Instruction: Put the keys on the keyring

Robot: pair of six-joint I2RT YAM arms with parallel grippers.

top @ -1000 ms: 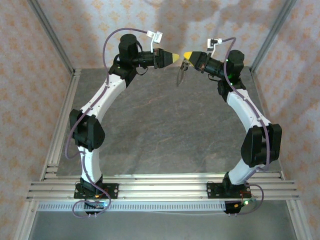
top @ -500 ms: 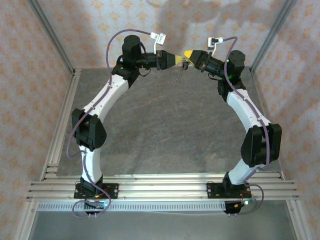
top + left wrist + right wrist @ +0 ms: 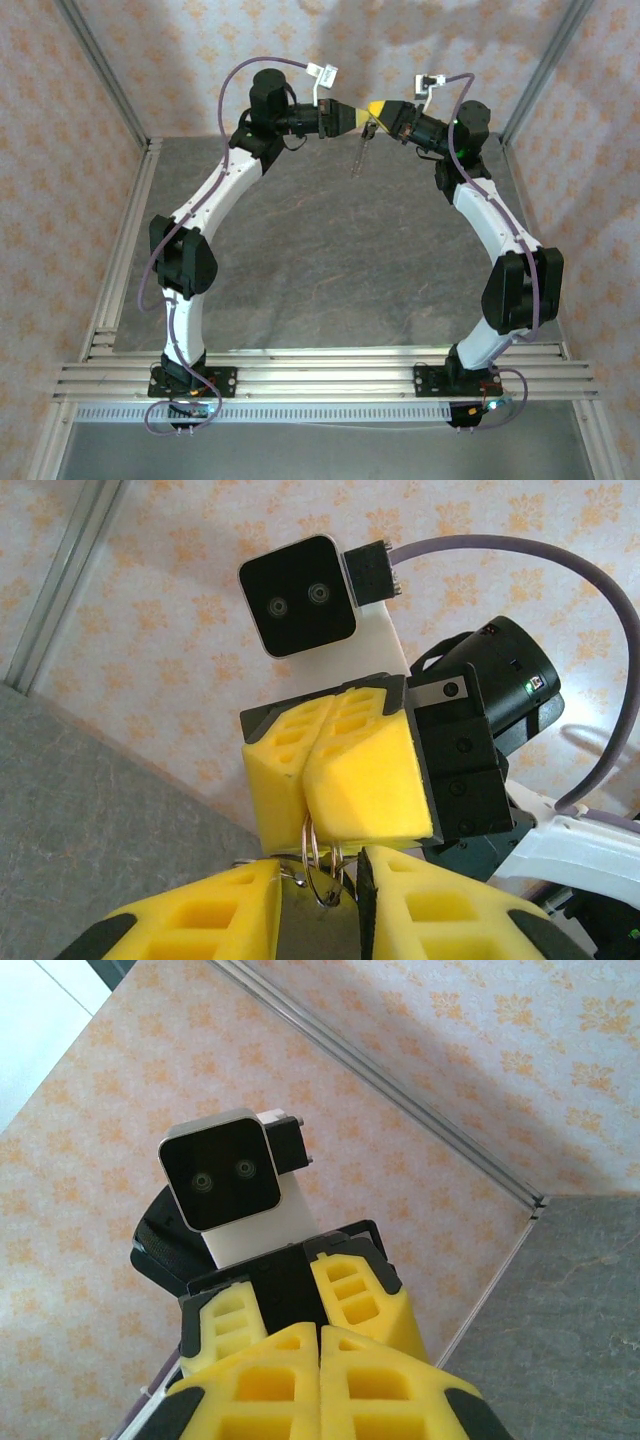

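From my seat, the left hand (image 3: 350, 118) is raised well above the worktop (image 3: 330, 260) at the end of a long, nearly straight reach, its fingers pointing level toward the other arm. Its fingers stand a narrow way apart. They are not closed, and I cannot tell whether either pad touches anything. The keyring (image 3: 320, 870) lies straight ahead of this hand, its thin loops dropping into the slot between the two fingertips. Its long axis runs up and down, roughly square to the line both hands share. The short chain (image 3: 358, 160) dangles below, clear of the worktop. The right hand (image 3: 305, 780) meets the left almost nose to nose, just above and beyond it. Its pads are pressed tight together, pinching the top of the keyring, so the ring hangs from it. That arm is bent at the elbow, with its wrist angled back toward the left. I cannot make out the key for certain. I judge that the next move depends on the left hand, the nearer free one, keeping that slot lined up with the hanging loops.
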